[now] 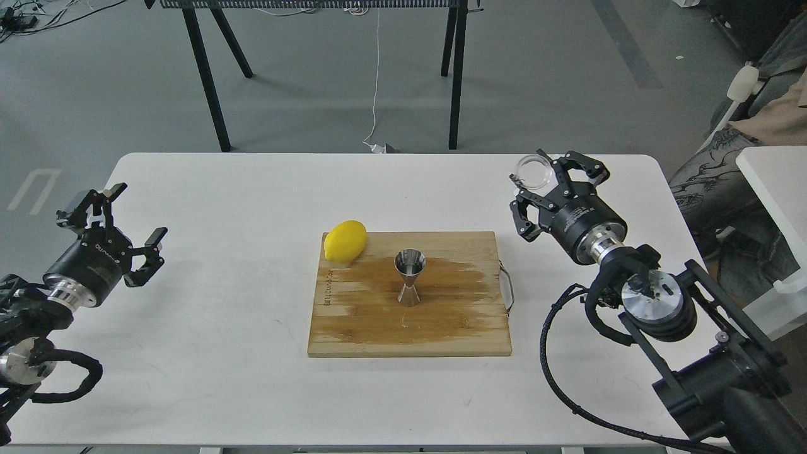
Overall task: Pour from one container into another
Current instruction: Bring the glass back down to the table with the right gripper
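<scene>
- Standing upright on the wooden board [410, 328] mid-desk [220, 353], the steel jigger [409, 276] is being left untouched beside a lemon [345, 241].
- The clear glass cup [533, 172] is being held up by the right claw [547, 178] above the desk's far right.
- The left claw [129, 221] is being held spread, empty.

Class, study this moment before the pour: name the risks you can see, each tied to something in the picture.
1. The steel jigger stands upright on a narrow waist with a small mouth, so liquid may miss it, or a nudge may tip it.
2. The right gripper sits at the glass cup near the table's far edge; a poor grasp could push it off.
3. The lemon rests close beside the jigger and could be knocked.
</scene>
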`<state>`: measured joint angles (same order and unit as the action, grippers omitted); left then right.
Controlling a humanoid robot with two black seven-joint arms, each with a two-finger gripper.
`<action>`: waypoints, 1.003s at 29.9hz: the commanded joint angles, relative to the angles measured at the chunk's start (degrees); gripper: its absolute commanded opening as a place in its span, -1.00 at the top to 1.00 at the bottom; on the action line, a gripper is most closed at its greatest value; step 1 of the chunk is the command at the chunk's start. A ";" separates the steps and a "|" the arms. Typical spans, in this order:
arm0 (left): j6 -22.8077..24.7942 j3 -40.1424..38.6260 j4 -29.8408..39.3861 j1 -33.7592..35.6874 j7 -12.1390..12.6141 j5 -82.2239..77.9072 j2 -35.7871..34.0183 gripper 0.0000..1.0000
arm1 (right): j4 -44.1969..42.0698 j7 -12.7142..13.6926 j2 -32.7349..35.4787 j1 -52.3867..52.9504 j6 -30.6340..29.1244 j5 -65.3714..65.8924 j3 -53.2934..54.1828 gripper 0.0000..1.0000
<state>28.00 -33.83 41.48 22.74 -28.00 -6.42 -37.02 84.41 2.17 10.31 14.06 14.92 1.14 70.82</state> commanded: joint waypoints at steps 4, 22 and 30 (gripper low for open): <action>0.00 0.00 0.00 -0.06 0.00 -0.09 0.10 -0.98 | -4.33 0.03 -0.03 -7.54 0.19 -12.73 13.54 0.29; 0.00 1.23 0.00 -0.06 0.00 0.00 0.89 -0.99 | -15.94 0.29 -0.11 -11.86 0.55 -18.72 14.44 0.29; 0.00 1.23 0.00 -0.06 0.00 -0.09 0.89 -0.98 | -15.77 1.35 -0.47 -12.30 0.46 -18.72 11.45 0.28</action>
<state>28.00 -32.62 41.49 22.67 -28.00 -6.45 -36.12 68.48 3.17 9.90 1.78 15.42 -17.58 83.89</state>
